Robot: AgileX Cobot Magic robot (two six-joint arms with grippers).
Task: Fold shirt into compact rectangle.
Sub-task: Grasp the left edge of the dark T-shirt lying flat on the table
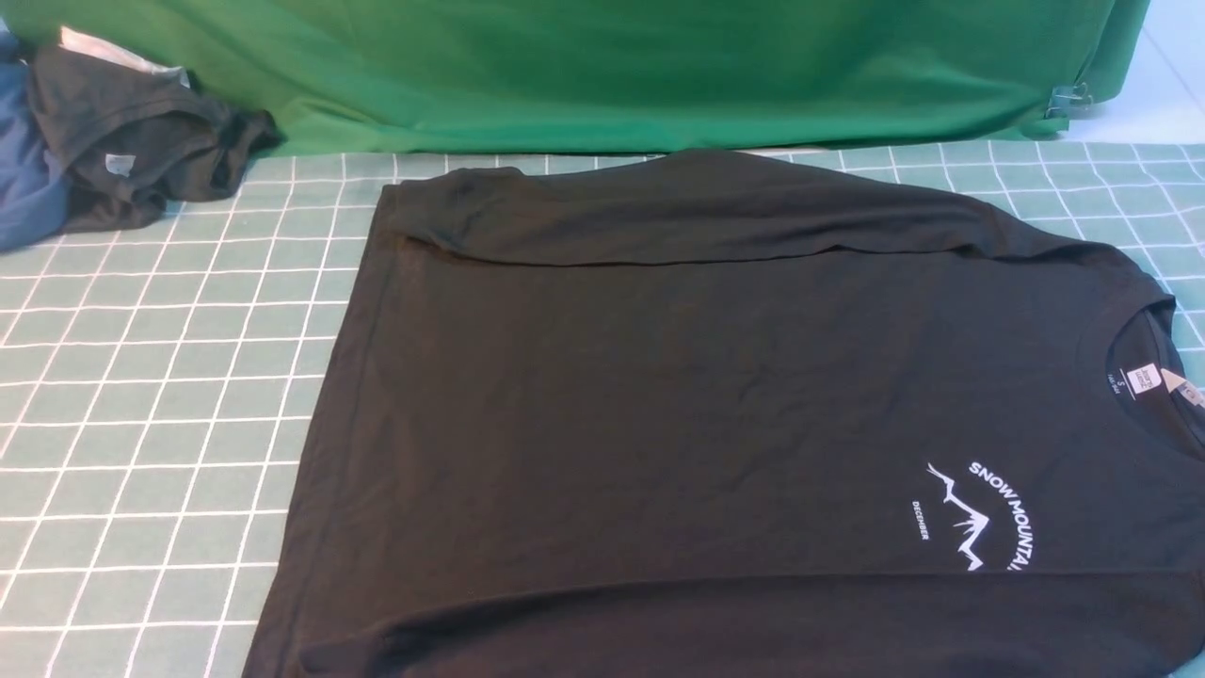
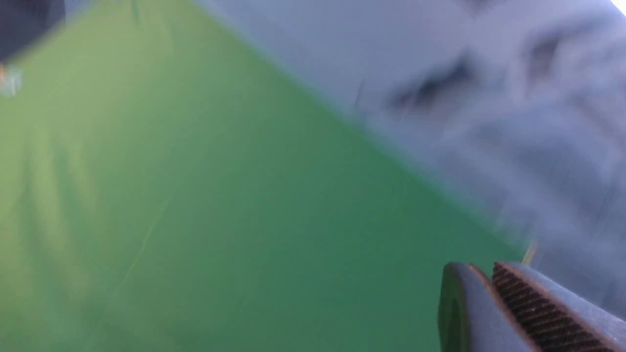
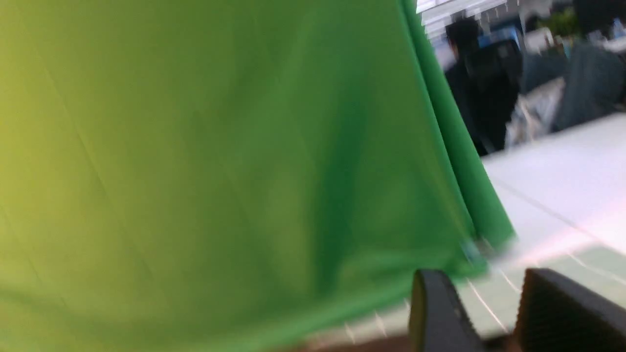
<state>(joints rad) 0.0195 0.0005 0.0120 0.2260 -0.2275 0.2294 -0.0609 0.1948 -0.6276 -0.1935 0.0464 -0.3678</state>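
Shirt lies flat, its hem bordering open checked tablecloth leftward.

Matt soft-knit shirt; green cloth backdrop

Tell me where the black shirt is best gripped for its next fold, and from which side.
Probably the hem edge at its two corners, coming from the robot's left. The shirt lies flat and sideways, collar to the right, with the far sleeve already folded across the body, so the hem is a free straight edge that could be lifted and carried toward the collar.
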